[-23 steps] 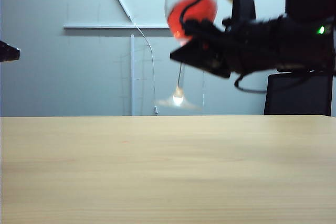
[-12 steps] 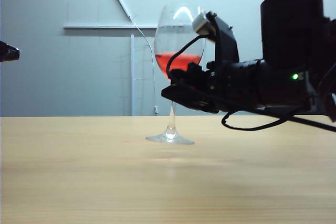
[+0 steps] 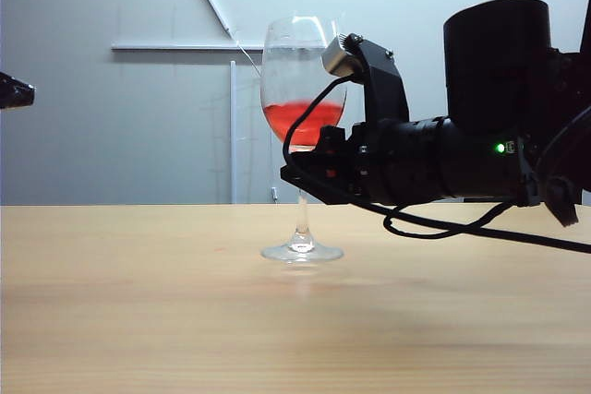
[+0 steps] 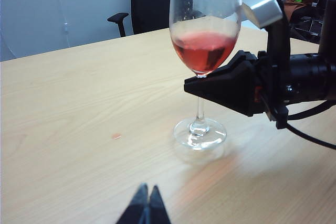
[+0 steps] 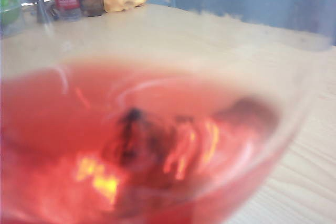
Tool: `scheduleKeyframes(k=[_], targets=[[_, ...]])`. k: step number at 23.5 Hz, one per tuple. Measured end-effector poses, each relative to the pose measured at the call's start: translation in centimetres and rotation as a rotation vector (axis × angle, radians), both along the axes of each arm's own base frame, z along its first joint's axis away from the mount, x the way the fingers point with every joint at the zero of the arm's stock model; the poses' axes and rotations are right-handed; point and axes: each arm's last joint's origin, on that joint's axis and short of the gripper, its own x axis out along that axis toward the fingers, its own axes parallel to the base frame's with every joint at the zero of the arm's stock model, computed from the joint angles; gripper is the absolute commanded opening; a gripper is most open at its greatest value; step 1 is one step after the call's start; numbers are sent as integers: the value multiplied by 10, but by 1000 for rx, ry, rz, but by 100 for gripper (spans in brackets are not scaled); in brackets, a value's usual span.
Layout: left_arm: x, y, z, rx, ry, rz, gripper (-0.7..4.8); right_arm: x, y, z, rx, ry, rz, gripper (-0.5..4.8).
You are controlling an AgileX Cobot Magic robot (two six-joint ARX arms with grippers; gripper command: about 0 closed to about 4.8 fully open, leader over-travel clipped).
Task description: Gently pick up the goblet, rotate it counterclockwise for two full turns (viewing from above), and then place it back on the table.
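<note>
Since a second ago I have brought the goblet [image 3: 302, 136] down from mid-air, where its foot hung above the desk edge; now the foot sits on the desk [image 3: 138, 302], or so near it that I cannot see a gap, and the glass stands upright with the red liquid level

Exterior view: my right end effector [image 3: 297, 173] comes in level from the right and is pinching the stem just under the bowl, its fingers pressed nearly together around that thin stalk. My left end effector [image 3: 17, 92] shows only as a dark tip at the far left edge, well apart from the glass

Left wrist view: the goblet [image 4: 202, 56] stands near the middle of the desk [image 4: 63, 103], with my right end effector [image 4: 194, 85] holding just below the bowl. My left end effector [image 4: 145, 208] points toward it, its fingers pressed together, holding nothing

Right wrist view: the bowl [image 5: 147, 140] fills the picture, red and blurred; my own fingers are hidden behind it

How it will handle, as I judge it: thin glass, fragile, smooth and slippery, top-heavy with the liquid. The stem high up under the bowl is the place to hold, where the flare stops it sliding down; squeeze lightly, keep it upright, and let go only when the foot rests flat
</note>
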Motion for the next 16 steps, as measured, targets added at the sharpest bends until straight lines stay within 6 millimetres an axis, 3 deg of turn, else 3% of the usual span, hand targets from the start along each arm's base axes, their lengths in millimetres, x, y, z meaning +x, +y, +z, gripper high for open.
scheduleKeyframes(k=[16], targets=[[0, 0, 0, 0, 0, 0, -5, 0, 0, -5, -47, 23, -4, 3]])
